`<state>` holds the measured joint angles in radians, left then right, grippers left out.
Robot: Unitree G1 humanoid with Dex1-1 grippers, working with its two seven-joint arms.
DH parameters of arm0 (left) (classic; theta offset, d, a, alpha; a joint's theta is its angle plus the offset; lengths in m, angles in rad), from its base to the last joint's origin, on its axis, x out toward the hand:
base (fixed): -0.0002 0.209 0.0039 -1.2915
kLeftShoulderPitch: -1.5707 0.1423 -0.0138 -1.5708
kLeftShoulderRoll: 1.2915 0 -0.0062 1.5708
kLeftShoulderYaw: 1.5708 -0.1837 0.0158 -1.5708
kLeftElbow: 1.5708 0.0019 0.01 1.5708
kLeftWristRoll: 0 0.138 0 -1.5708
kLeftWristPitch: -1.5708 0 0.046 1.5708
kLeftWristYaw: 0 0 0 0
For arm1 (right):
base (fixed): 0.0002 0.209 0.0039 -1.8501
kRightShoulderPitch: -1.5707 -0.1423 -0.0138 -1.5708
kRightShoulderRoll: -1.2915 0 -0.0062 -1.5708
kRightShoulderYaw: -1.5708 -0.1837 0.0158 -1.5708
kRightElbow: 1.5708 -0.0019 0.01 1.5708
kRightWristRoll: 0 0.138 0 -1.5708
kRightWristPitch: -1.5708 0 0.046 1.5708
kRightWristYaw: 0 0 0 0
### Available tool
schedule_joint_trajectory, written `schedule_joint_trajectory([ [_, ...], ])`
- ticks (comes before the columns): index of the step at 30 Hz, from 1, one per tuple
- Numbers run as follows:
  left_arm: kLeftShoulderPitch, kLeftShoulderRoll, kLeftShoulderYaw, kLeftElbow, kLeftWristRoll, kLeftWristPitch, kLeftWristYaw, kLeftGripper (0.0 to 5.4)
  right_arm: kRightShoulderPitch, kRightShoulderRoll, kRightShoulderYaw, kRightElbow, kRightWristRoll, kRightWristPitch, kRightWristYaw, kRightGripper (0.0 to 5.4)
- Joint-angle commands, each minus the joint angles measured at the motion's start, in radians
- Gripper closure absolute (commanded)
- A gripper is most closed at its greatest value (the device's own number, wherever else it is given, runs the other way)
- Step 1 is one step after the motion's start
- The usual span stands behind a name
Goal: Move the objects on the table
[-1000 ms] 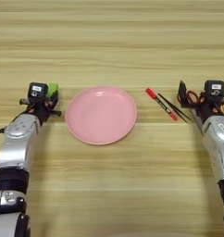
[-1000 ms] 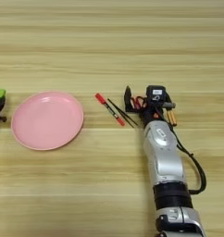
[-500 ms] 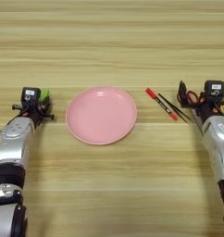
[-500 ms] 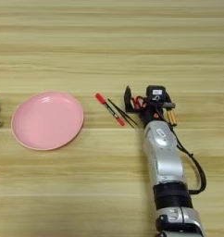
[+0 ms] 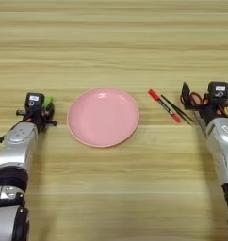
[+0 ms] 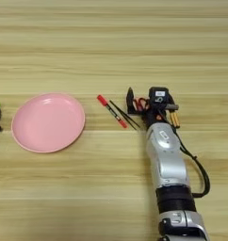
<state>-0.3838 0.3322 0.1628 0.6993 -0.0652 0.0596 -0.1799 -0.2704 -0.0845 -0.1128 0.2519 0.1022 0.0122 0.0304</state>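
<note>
The round pink plate [image 5: 103, 116] lies in the middle of the table [image 5: 111, 42]. At its left my left gripper [image 5: 46, 109] is shut on the small green block [image 5: 48, 101], low over the wood. To the right of the plate lie the red marker [image 5: 164, 106] and the thin black stick [image 5: 177, 110], side by side and slanted. My right gripper [image 5: 195, 100] stands open over the red-handled scissors [image 6: 140, 103], one black finger [image 6: 130, 97] raised on the side toward the stick. A thin orange-handled tool [image 6: 175, 118] lies just right of that gripper.
My right forearm [image 6: 167, 160] runs from the gripper down to the near edge, and a black cable [image 6: 200, 176] loops at its right. The left forearm [image 5: 14, 155] lies along the left edge.
My left gripper has drawn a little toward me and lower, with the green block moving along with it. The right arm, scissors, marker, stick and plate have stayed put.
</note>
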Motion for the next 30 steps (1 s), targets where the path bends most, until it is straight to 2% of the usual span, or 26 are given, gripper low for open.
schedule_joint_trajectory([
  [1,-0.011,-0.006,-0.003,-0.018,0.003,-0.002,0.008,3.13,-0.008,-0.004,0.001,0.004,-0.004,0.015,0.005,0.00],
  [9,0.001,-0.015,0.015,-0.079,-0.016,0.000,0.021,2.43,-0.021,-0.008,0.030,-0.011,-0.016,0.030,0.024,0.00],
  [20,0.010,-0.025,0.010,-0.113,-0.015,0.008,0.033,1.49,-0.082,0.000,0.100,0.003,-0.055,0.067,0.057,0.00],
  [25,0.014,-0.029,0.009,-0.120,-0.004,-0.003,0.055,0.98,-0.102,0.001,0.102,0.041,-0.065,0.056,0.054,0.00],
  [30,0.018,-0.042,0.007,-0.134,-0.004,-0.023,0.068,0.58,-0.095,-0.019,0.090,0.054,-0.082,0.033,0.046,0.00],
])
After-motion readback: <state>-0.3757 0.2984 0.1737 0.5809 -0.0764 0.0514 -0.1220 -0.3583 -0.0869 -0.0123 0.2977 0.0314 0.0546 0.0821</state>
